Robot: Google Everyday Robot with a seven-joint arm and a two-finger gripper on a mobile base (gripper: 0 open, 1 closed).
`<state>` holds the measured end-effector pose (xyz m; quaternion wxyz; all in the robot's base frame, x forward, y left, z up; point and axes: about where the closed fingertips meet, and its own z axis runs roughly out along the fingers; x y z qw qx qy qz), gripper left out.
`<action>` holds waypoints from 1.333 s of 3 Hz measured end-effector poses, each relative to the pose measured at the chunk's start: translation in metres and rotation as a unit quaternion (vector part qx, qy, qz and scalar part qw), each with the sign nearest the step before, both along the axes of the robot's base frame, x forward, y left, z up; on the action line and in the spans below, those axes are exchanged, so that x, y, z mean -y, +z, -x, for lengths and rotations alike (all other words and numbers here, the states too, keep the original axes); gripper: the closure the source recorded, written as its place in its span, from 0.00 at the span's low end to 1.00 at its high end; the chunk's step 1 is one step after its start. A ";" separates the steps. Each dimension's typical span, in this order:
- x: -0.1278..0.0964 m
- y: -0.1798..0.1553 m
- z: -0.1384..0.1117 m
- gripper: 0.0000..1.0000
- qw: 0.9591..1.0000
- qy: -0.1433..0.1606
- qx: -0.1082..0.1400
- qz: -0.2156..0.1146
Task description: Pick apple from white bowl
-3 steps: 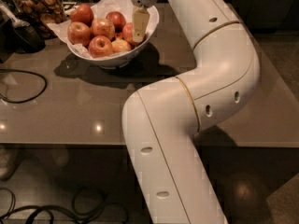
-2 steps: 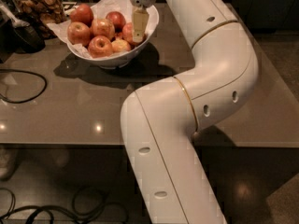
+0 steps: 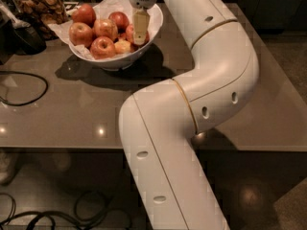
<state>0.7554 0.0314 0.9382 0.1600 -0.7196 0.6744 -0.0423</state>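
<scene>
Big white jointed robot arm (image 3: 192,104) reaches over grey table (image 3: 72,109) into wide glossy white bowl (image 3: 122,59). Round pinkish-red apple (image 3: 129,33) lies at bowl's arm-side edge. Gripper (image 3: 140,30) sits on it, barely lower vs 1 s ago. Opening: can't tell. Prob. not lifted yet.

Claw (image 3: 139,39) low in the white bowl (image 3: 113,62), apples (image 3: 102,47) packed close beside it.

A glossy grey-brown table top (image 3: 62,119) is seen across the view, with small spots of light mirrored near its front edge and a black cable (image 3: 43,79) laid on its left side. Below it, a dark polished floor (image 3: 259,200) is shown, with more black cables (image 3: 43,218) coiled at the lower left. The gripper (image 3: 139,30) is held over the table's far part.
</scene>
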 end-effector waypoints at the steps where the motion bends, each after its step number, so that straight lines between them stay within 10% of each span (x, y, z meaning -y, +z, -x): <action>1: -0.004 -0.001 0.000 0.30 1.000 0.007 0.001 0.007; 4: 0.002 -0.014 -0.005 0.29 1.000 0.008 -0.006 0.010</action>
